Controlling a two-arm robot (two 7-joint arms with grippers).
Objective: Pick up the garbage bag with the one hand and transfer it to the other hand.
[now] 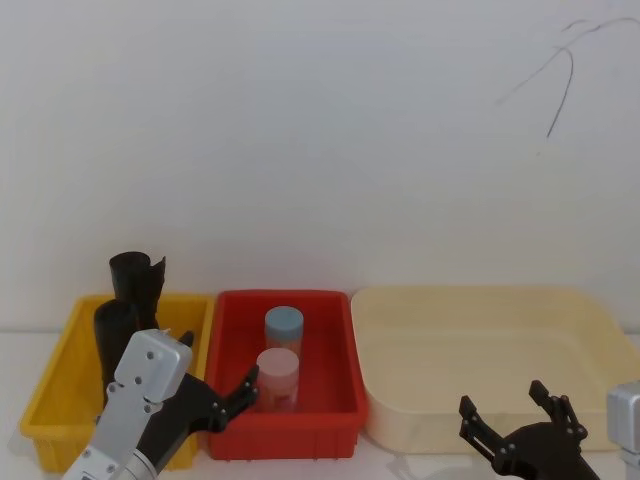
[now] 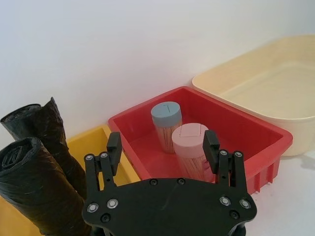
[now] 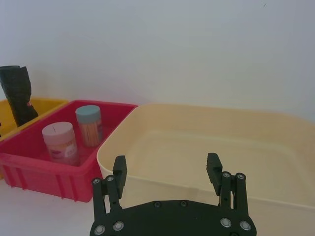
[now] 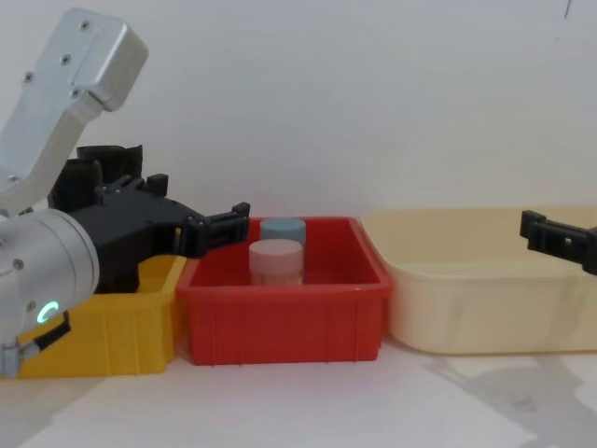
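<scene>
Our left gripper (image 2: 162,142) hangs wide open and empty where the yellow bin (image 2: 93,140) meets the red bin (image 2: 256,162). The garbage bag (image 2: 34,187) stands upright in the yellow bin, just beside its outer finger. Our right gripper (image 3: 166,163), likewise spread, holds nothing.

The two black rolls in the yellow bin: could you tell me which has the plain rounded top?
The shorter garbage bag at the front; the taller roll behind it flares into a ragged top.
</scene>
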